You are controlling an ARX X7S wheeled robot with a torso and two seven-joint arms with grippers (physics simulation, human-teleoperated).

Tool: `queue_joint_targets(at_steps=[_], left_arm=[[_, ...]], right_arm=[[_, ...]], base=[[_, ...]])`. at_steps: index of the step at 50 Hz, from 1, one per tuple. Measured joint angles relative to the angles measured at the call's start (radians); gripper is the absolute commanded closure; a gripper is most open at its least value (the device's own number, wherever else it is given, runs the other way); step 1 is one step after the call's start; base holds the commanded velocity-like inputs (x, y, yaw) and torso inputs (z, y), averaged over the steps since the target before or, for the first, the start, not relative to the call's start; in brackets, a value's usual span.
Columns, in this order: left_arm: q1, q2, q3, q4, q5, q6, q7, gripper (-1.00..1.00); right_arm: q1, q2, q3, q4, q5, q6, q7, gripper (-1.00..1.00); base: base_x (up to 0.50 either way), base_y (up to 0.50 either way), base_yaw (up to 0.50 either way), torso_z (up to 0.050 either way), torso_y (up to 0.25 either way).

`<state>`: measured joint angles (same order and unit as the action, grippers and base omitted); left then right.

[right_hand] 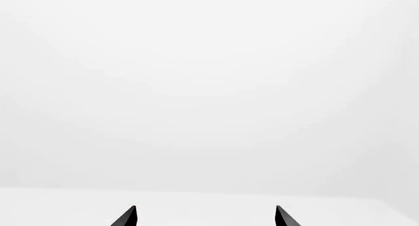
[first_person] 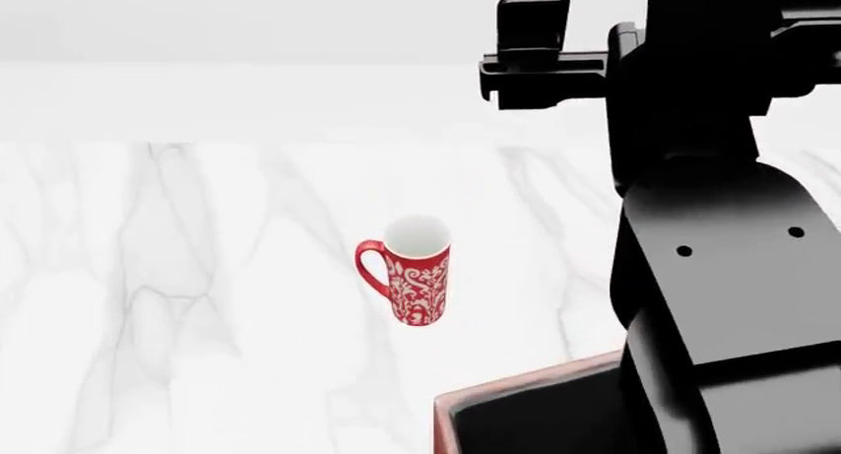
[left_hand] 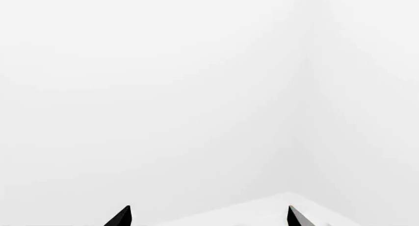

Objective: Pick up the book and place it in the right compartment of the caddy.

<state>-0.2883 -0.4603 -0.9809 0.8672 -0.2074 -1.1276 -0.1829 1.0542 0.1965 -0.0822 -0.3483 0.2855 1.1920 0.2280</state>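
The black book shows in no view; it may be behind my right arm. Only a corner of the caddy (first_person: 526,379) shows at the bottom edge of the head view, with a pinkish rim and a black inside; its compartments are cut off or hidden by the arm. My left gripper (left_hand: 208,216) is open and empty, with only its two black fingertips (left_hand: 121,217) in view, facing a white wall. My right gripper (right_hand: 205,216) is also open and empty, facing a white wall.
A red-and-white patterned mug (first_person: 416,277) stands upright on the white marble table (first_person: 197,277), a little beyond the caddy's corner. My black right arm (first_person: 723,277) fills the right side of the head view. A table corner (left_hand: 288,201) shows in the left wrist view.
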Motion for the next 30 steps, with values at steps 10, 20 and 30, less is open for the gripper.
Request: queue_joint_targets(at_steps=[10,20,30], left_arm=[[0.011,0.007,0.000,-0.005,0.004,0.014,-0.001,-1.00],[0.017,0.010,0.001,-0.009,0.006,0.022,-0.002,-1.00],[0.018,0.010,0.003,-0.011,0.006,0.024,-0.005,-1.00]], right_arm=[[0.019,-0.003,-0.005,0.004,0.028,0.025,-0.023,-1.00],[0.033,-0.007,0.004,-0.037,0.221,0.171,-0.190,-1.00],[0.054,0.013,-0.015,-0.083,0.661,0.299,-0.197,-1.00]], base=[[0.00,0.00,0.00,0.000,0.000],[0.00,0.00,0.00,0.000,0.000],[0.00,0.00,0.00,0.000,0.000]])
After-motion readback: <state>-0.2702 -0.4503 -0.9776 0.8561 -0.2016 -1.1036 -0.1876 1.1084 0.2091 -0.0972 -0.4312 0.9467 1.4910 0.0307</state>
